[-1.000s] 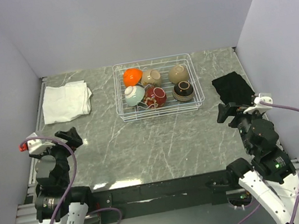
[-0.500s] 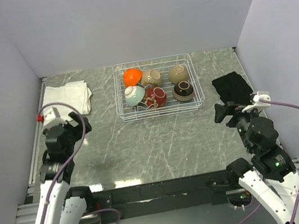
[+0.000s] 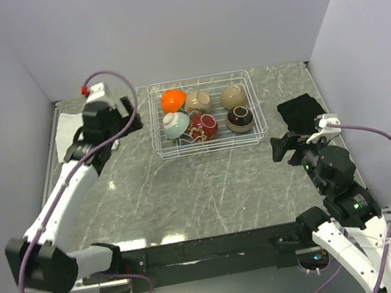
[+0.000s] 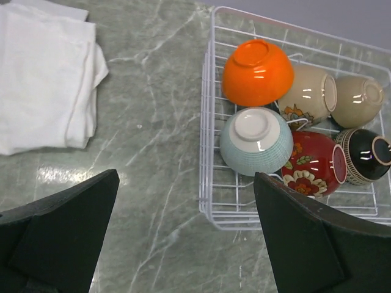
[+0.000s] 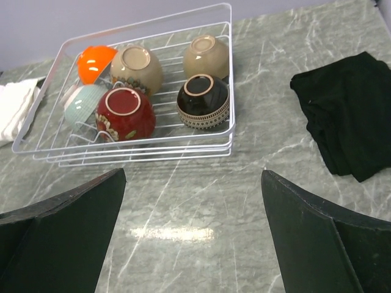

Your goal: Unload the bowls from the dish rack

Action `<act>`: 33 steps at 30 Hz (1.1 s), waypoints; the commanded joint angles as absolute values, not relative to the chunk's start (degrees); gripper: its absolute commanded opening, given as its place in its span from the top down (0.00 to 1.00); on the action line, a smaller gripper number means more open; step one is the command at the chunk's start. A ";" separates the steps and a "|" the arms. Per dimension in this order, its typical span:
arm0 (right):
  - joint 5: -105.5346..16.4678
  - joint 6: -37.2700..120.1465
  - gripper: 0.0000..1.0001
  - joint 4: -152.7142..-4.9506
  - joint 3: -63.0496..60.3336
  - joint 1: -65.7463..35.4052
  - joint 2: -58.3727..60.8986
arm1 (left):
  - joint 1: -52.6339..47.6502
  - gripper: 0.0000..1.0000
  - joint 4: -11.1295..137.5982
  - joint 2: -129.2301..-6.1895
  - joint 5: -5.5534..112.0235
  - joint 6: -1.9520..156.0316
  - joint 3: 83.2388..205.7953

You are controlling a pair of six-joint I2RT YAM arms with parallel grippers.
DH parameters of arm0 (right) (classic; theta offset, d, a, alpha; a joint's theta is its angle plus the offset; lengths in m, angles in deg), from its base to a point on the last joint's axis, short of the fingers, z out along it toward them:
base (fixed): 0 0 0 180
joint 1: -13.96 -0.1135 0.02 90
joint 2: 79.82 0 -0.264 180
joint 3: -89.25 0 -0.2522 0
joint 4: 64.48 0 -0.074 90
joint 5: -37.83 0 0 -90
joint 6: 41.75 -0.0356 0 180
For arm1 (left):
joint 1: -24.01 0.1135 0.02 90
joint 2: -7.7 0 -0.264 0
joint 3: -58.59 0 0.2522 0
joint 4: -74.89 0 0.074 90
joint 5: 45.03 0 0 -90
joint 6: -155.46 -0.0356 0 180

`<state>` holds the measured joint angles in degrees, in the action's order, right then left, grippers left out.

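Dish rack (image 3: 217, 144): we see it standing by the far edge of the counter (image 3: 210, 189), about midway along that edge, with all six bowls inside.
Far row of bowls: from left to right we find the orange bowl (image 4: 256, 72), the tan bowl with a flower pattern (image 4: 311, 93) and the plain tan bowl (image 4: 357, 101).
Near row of bowls: from left to right we find the pale green bowl (image 4: 256, 140), the dark red bowl (image 4: 314, 163) and the black-brown bowl (image 4: 366, 155).
How the bowls lie: we see them turned over or tipped, foot rings showing, and packed close against their neighbours.
Left gripper (image 4: 186, 183): we see it above the counter just left of the rack, towards the far left corner. Its fingers are spread wide with nothing between them.
Right gripper (image 5: 193, 177): we see it near the right edge, facing the rack from well apart. Its fingers are also spread wide and hold nothing.
White cloth (image 4: 43, 79): we see it folded in the far left corner.
Black cloth (image 5: 345, 116): we see it lying by the right edge, to the right of the rack.
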<state>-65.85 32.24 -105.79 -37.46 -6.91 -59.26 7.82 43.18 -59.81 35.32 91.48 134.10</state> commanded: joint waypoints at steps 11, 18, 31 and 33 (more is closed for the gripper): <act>-64.48 33.57 0.00 -104.95 -36.74 -7.31 -58.11 | -11.76 0.01 24.66 -92.57 19.05 73.99 169.08; -64.83 33.93 0.00 -106.01 -36.12 -7.40 -57.67 | -14.22 0.01 21.23 -105.23 19.22 74.16 179.83; -66.41 34.28 0.00 -107.77 -35.95 -7.31 -57.58 | -14.31 0.01 17.54 -116.22 18.34 74.86 188.10; -66.59 34.28 0.00 -107.86 -36.03 -7.40 -57.58 | -14.31 0.01 16.93 -117.10 18.34 75.48 188.89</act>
<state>-65.15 33.29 -108.00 -37.46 -6.91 -57.84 -14.27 18.85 -115.61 19.37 74.94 185.38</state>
